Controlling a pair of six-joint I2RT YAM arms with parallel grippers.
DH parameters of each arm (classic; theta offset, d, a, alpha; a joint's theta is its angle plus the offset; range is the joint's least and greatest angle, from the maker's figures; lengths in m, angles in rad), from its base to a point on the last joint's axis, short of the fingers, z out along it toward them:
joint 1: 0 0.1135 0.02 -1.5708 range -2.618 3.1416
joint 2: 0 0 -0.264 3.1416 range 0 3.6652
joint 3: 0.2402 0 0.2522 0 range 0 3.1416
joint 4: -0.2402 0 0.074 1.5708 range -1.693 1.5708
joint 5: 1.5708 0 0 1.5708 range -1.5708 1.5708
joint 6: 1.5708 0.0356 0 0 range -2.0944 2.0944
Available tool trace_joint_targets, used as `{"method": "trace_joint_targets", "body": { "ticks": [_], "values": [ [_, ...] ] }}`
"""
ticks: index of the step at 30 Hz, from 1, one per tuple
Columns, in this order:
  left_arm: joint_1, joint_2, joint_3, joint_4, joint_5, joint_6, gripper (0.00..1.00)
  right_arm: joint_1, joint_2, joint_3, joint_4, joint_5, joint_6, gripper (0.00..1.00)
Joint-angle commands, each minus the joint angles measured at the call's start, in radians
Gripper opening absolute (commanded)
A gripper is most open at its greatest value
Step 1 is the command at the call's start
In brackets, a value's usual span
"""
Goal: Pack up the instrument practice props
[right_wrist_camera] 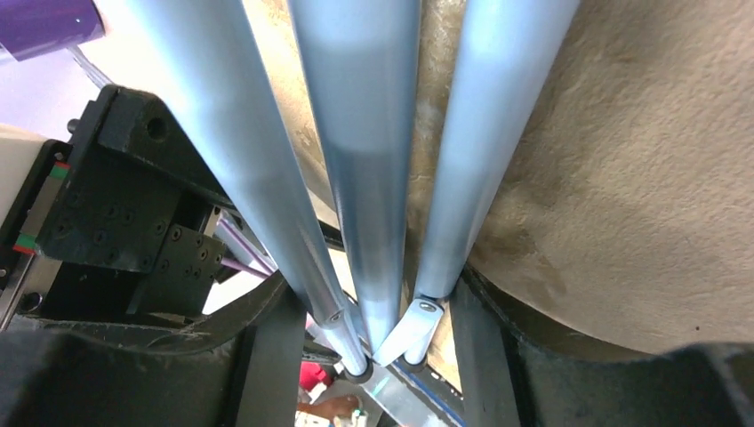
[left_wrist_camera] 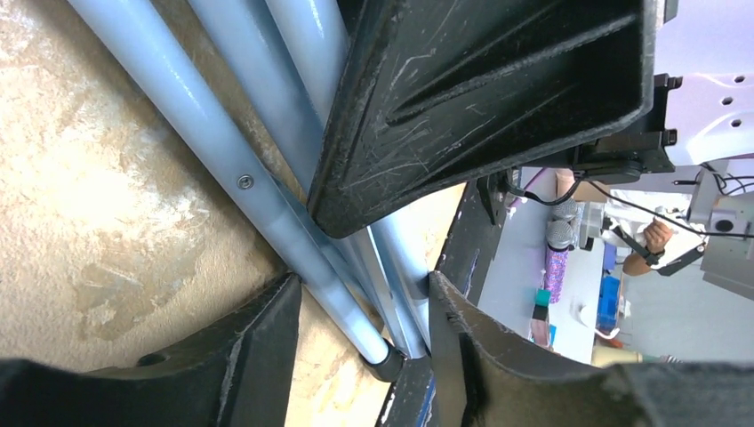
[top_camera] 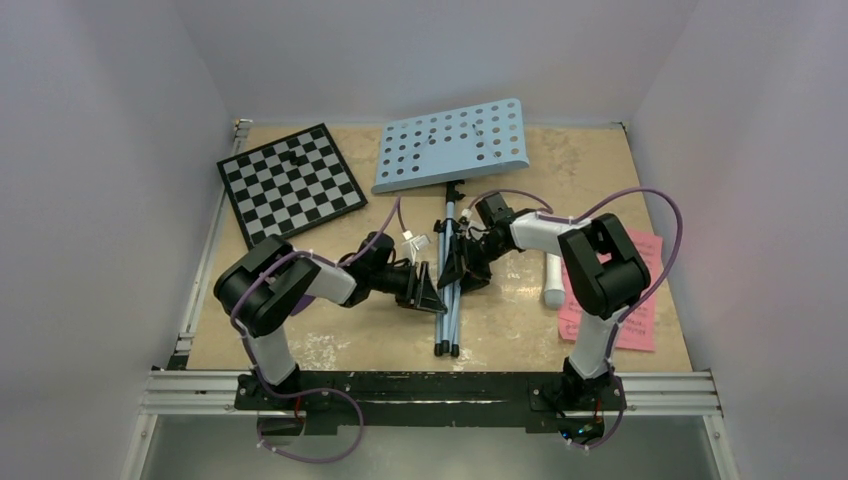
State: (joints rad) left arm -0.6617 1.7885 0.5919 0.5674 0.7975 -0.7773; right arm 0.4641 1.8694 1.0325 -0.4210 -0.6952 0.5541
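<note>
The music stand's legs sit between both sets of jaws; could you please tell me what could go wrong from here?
1. Both jaws crowd one spot on the legs, so they might collide.
2. The three legs lie side by side; a squeeze could pinch one out.
3. The perforated tray sits far from the jaws; lifting may swing it into the chessboard.

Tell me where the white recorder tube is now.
Top view: the white tube lies right of centre on the table, beside the pink pages, left of the right arm.
</note>
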Motion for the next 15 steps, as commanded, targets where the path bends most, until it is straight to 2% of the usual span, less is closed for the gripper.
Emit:
{"method": "trace_joint_targets", "body": {
  "ticks": [1,4,5,6,12,15],
  "values": [
    [-0.017,-0.049,0.054,-0.061,-0.076,0.135,0.60,0.041,0.061,0.041,-0.005,0.123,-0.046,0.65],
    [0.008,-0.175,0.089,-0.252,-0.113,0.239,0.75,0.009,-0.044,0.057,-0.071,0.094,-0.142,0.89],
    [0.017,-0.213,0.103,-0.313,-0.110,0.279,0.87,-0.007,-0.085,0.052,-0.083,0.089,-0.164,0.97],
    [0.026,-0.255,0.115,-0.363,-0.111,0.321,0.98,-0.025,-0.119,0.050,-0.097,0.072,-0.180,0.99],
    [0.052,-0.482,0.195,-0.658,-0.135,0.589,0.99,-0.087,-0.276,0.126,-0.271,0.028,-0.372,0.99],
    [0.088,-0.549,0.260,-0.775,-0.150,0.707,0.99,-0.092,-0.323,0.200,-0.286,0.024,-0.454,0.99]
  ]
}}
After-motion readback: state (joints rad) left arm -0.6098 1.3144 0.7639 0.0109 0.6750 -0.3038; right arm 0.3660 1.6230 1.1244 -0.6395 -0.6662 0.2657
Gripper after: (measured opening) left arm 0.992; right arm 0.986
